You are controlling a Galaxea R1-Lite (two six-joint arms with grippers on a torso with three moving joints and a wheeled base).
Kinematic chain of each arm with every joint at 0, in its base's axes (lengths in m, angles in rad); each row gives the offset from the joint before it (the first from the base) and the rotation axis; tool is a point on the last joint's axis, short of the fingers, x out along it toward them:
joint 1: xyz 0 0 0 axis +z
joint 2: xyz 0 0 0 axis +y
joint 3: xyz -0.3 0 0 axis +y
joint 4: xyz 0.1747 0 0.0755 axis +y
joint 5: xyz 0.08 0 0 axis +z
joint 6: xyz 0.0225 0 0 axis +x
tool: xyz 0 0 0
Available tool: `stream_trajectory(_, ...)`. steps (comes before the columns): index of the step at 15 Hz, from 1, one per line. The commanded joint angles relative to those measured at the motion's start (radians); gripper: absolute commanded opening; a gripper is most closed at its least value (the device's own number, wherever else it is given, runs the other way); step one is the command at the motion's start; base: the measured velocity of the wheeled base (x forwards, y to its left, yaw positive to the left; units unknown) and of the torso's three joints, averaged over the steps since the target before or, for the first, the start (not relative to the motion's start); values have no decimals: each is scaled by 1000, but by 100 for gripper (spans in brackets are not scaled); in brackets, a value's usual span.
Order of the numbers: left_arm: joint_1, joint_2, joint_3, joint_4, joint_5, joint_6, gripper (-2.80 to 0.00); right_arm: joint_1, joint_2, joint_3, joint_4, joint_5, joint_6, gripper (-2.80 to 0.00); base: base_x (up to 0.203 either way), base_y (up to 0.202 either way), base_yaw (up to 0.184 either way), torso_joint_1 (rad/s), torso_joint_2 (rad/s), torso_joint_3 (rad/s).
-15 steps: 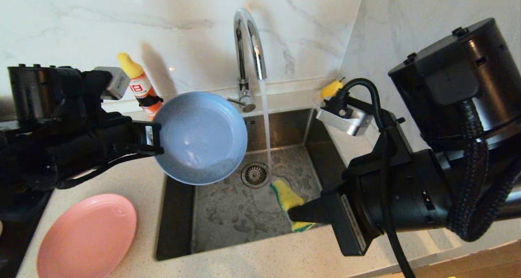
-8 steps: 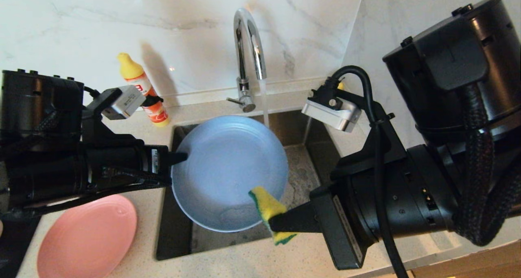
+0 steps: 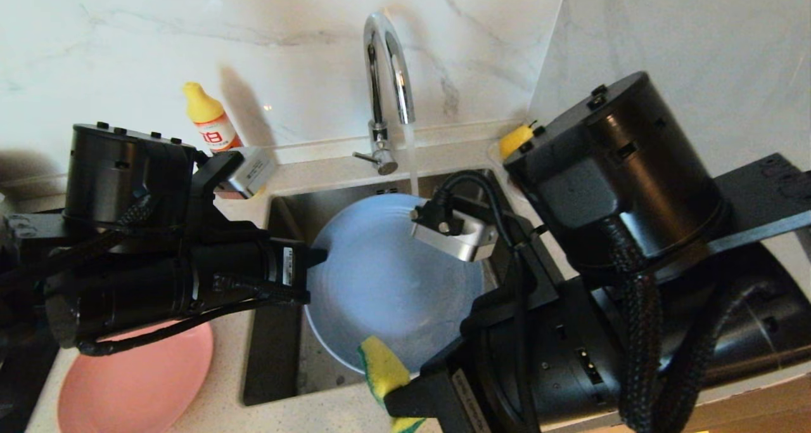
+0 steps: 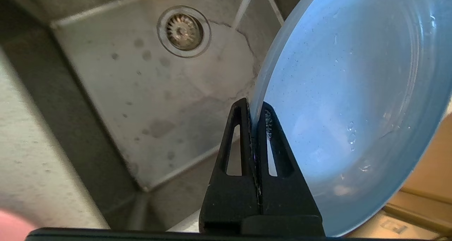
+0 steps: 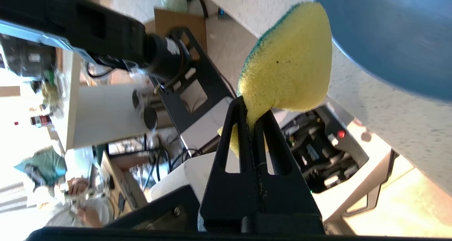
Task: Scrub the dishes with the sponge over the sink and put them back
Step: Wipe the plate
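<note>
Grey-blue round plate [image 3: 386, 287] has swung from beside the tap to over the steel sink [image 3: 279, 331], its rim clamped in the left gripper [image 3: 317, 255]. Right gripper [image 3: 396, 404], pinching the yellow sponge [image 3: 380, 369], has come up to its near edge; scrubbing looks imminent.

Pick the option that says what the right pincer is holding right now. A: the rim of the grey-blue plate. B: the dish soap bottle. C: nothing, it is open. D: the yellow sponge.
D: the right pincer is shut on the narrow end of the yellow sponge, next to the near rim of the grey-blue plate, which the left pincer grips over the sink.
</note>
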State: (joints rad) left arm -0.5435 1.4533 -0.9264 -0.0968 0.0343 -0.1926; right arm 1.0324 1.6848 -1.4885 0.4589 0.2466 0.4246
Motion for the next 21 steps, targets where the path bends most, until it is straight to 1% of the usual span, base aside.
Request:
stream_trajectory(1,-3,21,-8,-1,1,-16,-280,12,58,-11,3,2,2,-280,0,0,0,0,0,0)
stream_trajectory(4,-6,25,-8,-1,-1,-21,-280,20,115,-31,2,-2,3,-280,0,0,0,0,0,0)
stream_trajectory(7,-26,16,0,-1,-1,-22,-280,16,158,-76,3,-8,5,-280,0,0,0,0,0,0)
stream_trajectory(11,-43,-7,5,2,1,-33,-280,-13,178,-96,3,-25,3,-280,0,0,0,0,0,0)
stream_trajectory(12,-50,-17,12,2,1,-33,-280,-32,183,-105,2,-31,3,-280,0,0,0,0,0,0)
stream_trajectory(15,-51,-25,33,0,3,-33,-280,-60,172,-142,7,-32,3,-280,0,0,0,0,0,0)
stream_trajectory(18,-52,-31,43,0,1,-31,-280,-86,171,-206,42,-31,2,-280,0,0,0,0,0,0)
stream_trajectory(21,-55,-56,53,4,-2,-34,-280,-100,179,-211,49,-31,2,-280,0,0,0,0,0,0)
